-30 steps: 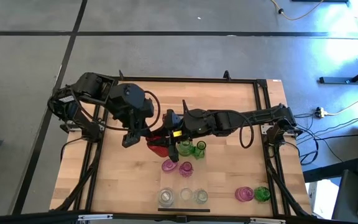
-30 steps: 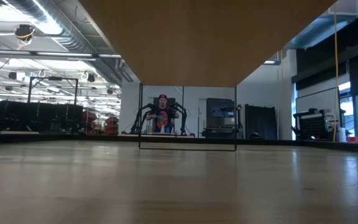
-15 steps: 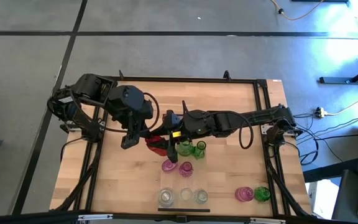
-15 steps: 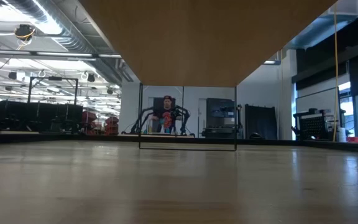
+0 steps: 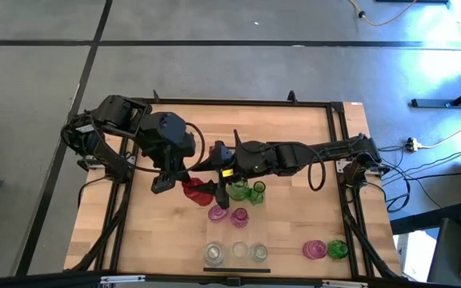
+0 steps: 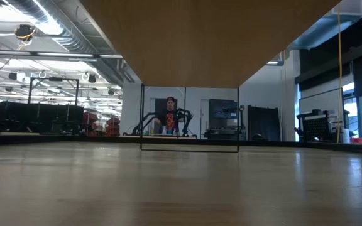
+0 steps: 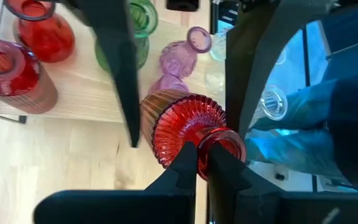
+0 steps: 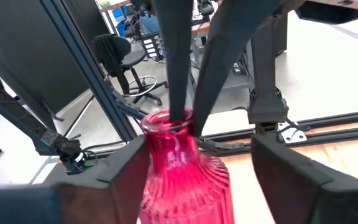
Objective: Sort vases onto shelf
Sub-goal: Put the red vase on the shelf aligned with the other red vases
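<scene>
Two pincers on one ribbed red glass vase (image 7: 188, 127), mid-surface, just short of pale wood shelf (image 5: 254, 220). My left pincer (image 7: 202, 163) pinches vase rim, one finger inside neck. My right pincer (image 8: 194, 180) straddles belly, jaws spread, not touching. Risk: thin rim grip lets vase swing or slip; glass could knock green glass vases (image 5: 246, 190) or pink glass vase (image 5: 218, 213) just beyond. Farther along shelf: clear glass vases (image 5: 236, 253).

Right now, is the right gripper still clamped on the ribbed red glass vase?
No, open. The right gripper has its fingers apart on either side of the ribbed red glass vase; the left gripper pinches its rim.
</scene>
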